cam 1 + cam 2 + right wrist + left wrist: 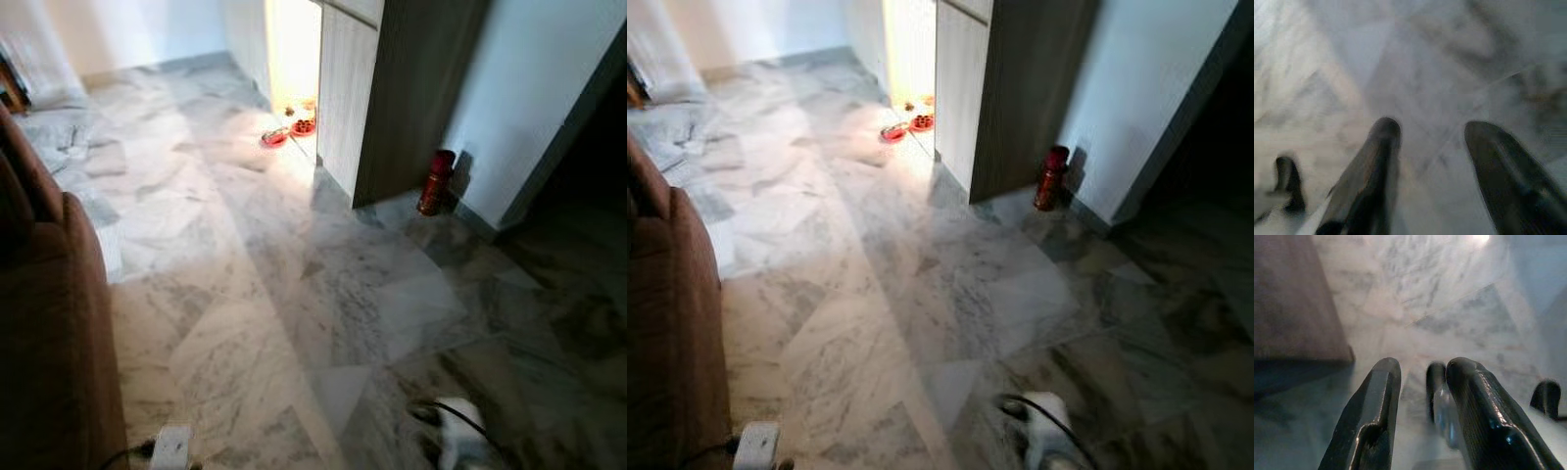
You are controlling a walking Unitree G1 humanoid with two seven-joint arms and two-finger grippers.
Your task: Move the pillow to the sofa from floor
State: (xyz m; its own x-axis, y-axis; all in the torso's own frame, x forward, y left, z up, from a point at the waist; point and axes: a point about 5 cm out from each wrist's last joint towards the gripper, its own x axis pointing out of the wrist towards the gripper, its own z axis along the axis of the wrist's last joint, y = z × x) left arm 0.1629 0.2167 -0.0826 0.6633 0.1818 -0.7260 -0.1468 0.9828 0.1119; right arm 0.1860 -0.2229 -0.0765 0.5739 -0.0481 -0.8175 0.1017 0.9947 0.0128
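Note:
The brown sofa (49,323) stands along my left side, its arm and back edge rising from the marble floor (294,294). Both arms hang low at the bottom of the eye views, the left arm (171,446) beside the sofa and the right arm (460,436) over bare tiles. My left gripper (1422,367) is open above the floor, close to the sofa's base (1293,298), with nothing between its fingers. My right gripper (1435,128) is open too, pointing down at blurred marble.
A tall wooden cabinet (392,88) stands ahead on the right, with a red fire extinguisher (435,183) against the wall beside it. Red bowls (289,130) lie in a sunlit opening left of the cabinet. A dark doorway (598,166) opens at the far right.

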